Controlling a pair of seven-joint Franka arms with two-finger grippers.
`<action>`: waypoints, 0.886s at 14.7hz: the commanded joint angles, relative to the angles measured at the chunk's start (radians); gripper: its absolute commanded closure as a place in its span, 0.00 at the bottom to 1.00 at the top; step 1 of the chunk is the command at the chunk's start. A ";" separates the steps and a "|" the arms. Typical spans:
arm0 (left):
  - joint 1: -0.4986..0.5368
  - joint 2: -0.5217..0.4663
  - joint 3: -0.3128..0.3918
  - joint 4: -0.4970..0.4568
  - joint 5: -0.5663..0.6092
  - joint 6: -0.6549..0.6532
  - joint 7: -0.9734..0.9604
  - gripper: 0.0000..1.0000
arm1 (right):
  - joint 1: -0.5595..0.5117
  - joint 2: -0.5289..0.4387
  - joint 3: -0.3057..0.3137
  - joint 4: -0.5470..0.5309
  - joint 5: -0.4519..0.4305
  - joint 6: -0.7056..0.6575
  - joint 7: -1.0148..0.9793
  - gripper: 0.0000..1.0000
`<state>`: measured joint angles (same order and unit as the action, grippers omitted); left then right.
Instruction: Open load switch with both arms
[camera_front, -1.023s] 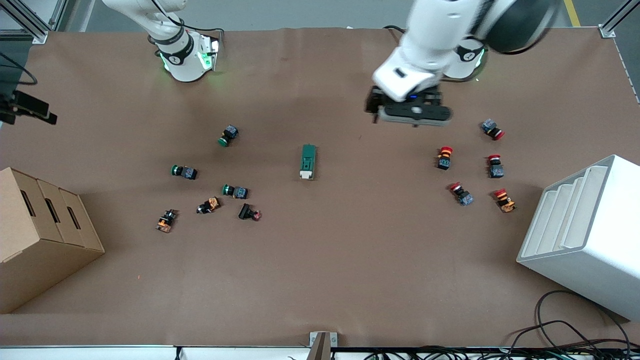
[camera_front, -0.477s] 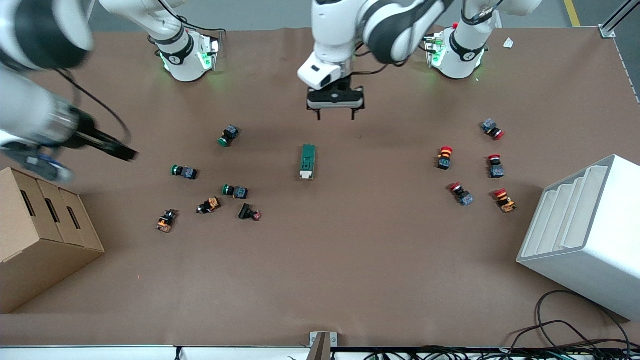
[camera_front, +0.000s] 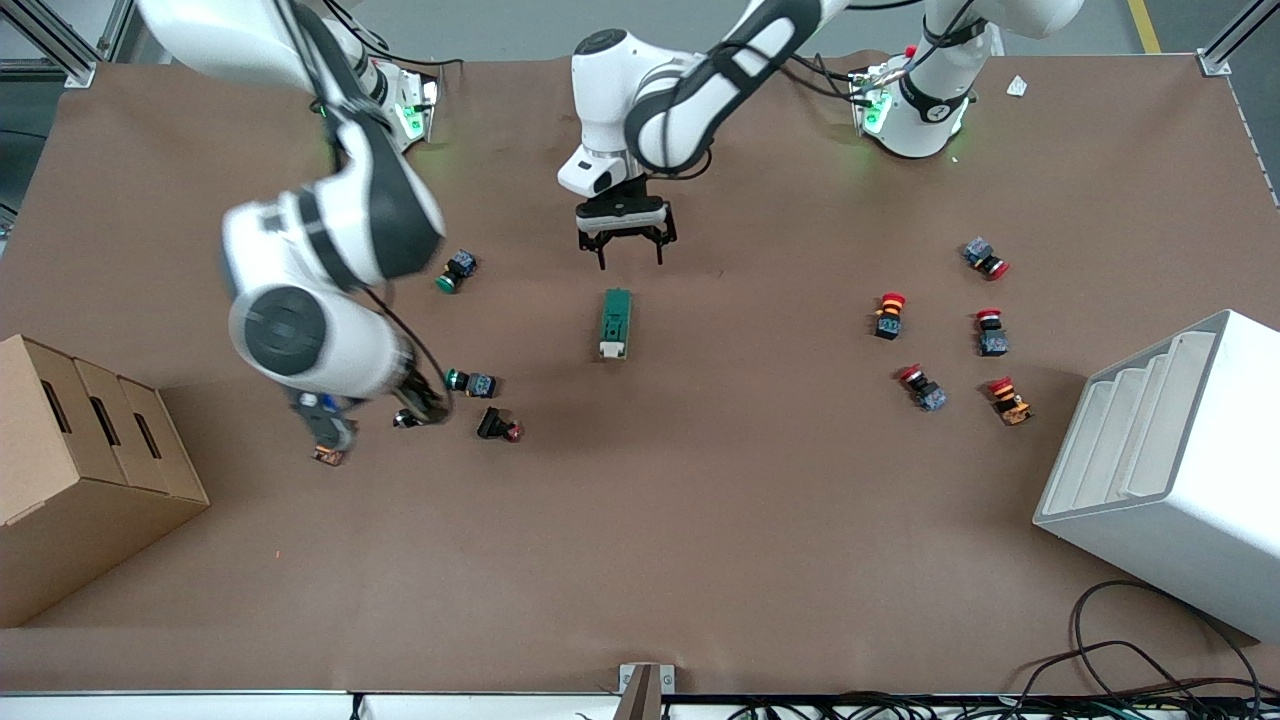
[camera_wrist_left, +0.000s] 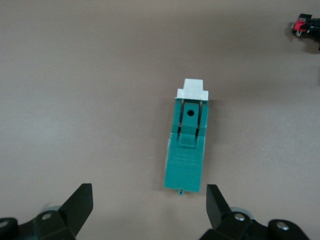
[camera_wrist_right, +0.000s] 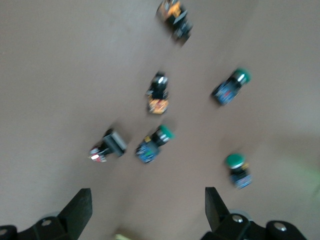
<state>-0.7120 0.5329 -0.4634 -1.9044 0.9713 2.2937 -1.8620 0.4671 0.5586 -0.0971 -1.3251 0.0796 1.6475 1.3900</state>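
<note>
The load switch (camera_front: 616, 323) lies alone mid-bench (camera_front: 700, 520), bare surface on every side. The left claw (camera_front: 629, 243) hangs spread wide above its green end. The right claw (camera_wrist_right: 145, 210), also spread, is over the green push buttons (camera_front: 470, 381).

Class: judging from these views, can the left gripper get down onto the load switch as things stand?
Probably yes. The left gripper hangs open just above the load switch, which lies alone on bare table; nothing sits between them.
</note>
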 joint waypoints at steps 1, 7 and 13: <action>-0.041 0.083 0.003 0.021 0.238 0.001 -0.252 0.00 | 0.040 0.092 -0.006 0.078 0.054 0.035 0.160 0.00; -0.084 0.188 0.005 0.019 0.587 -0.098 -0.473 0.00 | 0.154 0.233 -0.001 0.078 0.173 0.143 0.405 0.00; -0.132 0.254 0.009 0.021 0.768 -0.235 -0.623 0.00 | 0.249 0.282 0.000 0.069 0.244 0.138 0.541 0.00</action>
<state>-0.8174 0.7643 -0.4620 -1.9016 1.6847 2.1017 -2.4412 0.6953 0.8332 -0.0907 -1.2724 0.2987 1.7966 1.8839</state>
